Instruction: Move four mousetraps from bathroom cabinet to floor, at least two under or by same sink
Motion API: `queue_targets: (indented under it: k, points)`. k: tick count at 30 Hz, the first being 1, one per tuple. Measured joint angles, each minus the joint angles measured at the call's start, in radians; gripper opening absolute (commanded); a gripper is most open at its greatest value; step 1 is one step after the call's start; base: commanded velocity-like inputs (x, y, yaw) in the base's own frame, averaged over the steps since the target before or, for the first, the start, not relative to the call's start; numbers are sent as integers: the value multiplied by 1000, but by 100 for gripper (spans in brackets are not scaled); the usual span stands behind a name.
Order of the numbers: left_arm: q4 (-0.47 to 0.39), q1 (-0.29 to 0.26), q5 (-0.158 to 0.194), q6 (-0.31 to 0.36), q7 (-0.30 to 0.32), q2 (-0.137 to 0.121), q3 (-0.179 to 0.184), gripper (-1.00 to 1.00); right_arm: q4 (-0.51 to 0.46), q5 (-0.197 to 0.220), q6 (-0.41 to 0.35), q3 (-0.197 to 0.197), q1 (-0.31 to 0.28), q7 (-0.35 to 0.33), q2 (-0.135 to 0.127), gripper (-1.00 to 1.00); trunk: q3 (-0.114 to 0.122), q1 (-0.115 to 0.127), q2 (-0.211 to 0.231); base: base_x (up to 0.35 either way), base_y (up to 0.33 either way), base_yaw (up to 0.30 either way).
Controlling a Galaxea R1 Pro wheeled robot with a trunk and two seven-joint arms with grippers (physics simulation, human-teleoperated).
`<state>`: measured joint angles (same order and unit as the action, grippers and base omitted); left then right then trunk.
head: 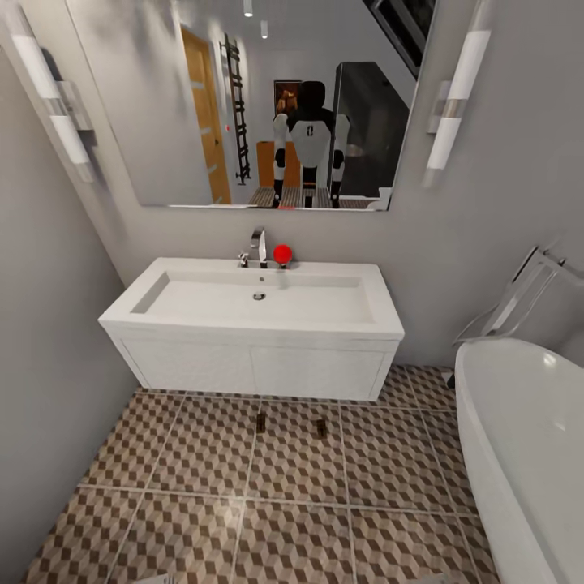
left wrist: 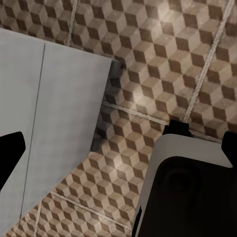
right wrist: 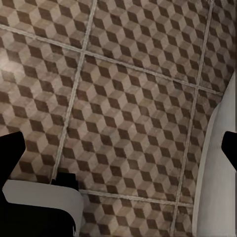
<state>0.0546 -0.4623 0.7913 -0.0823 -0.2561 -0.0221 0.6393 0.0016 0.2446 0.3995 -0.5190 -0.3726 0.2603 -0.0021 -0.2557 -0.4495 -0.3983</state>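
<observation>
Two mousetraps, tiny dark brown slabs, lie on the cube-patterned bathroom floor (head: 203,470) just in front of the sink unit: one (head: 260,422) on a grout line, the other (head: 321,428) a little to its right. The wide white sink (head: 258,298) with its chrome tap (head: 258,246) and red ball knob (head: 282,254) sits above them. My left gripper (left wrist: 118,153) hangs over floor tiles, open, with nothing between its black fingers (left wrist: 11,157). My right gripper (right wrist: 118,150) is also open over bare tiles. The cabinet is in view.
A white bathtub (head: 527,438) fills the right side, and a grey wall (head: 49,341) closes the left. Under the sink is a white two-door vanity (head: 259,367). The mirror (head: 243,97) reflects my body and a doorway. My own base (left wrist: 192,192) is beside the left gripper.
</observation>
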Motion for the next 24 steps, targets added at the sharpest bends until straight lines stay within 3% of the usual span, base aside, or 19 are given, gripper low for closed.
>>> queue_targets:
  k: [24]
  points:
    - [0, 0, 0, 0, 0, 0, 0, 100, -3, -1, 0, 0, 3, 0, -3, 100, 39, 0, 0, 0, 0, 0]
